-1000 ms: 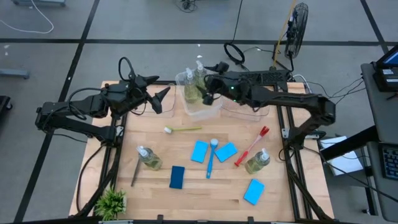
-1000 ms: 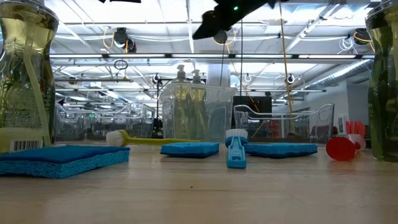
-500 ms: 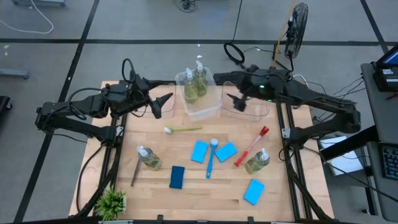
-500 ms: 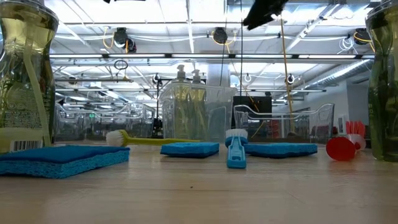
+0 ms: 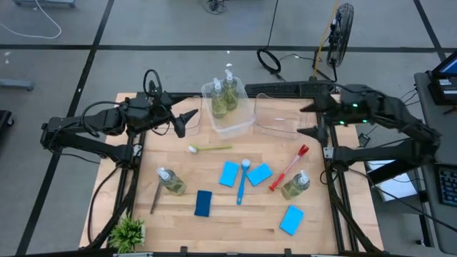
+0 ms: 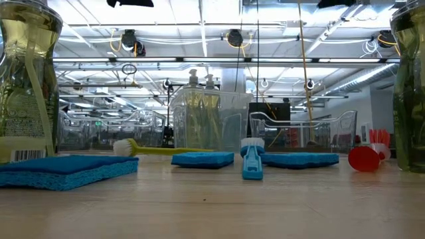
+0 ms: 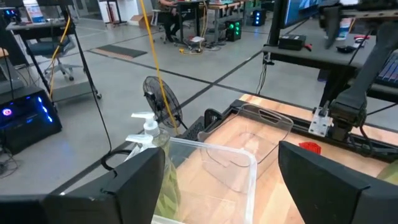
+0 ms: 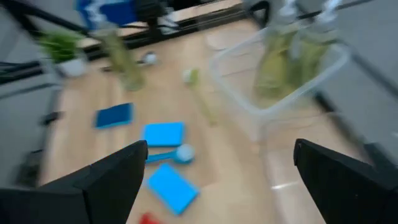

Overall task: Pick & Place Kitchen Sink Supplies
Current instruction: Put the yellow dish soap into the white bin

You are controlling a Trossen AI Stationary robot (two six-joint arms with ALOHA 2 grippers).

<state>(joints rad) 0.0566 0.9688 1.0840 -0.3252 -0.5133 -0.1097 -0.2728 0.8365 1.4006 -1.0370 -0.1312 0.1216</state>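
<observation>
High view: red brush [image 5: 290,167] below right tool [image 5: 312,120].

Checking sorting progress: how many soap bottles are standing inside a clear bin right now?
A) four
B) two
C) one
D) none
B: the high view shows two soap bottles standing together in one clear bin, while the bin beside it is empty and two more bottles, one on the left and one on the right, stand on the table.

A big robotics lab: grey concrete floor [image 5: 178,64], ceiling strip lights [image 6: 199,40], computer desks [image 7: 205,9], a floor fan [image 5: 343,25], loose cables.
</observation>
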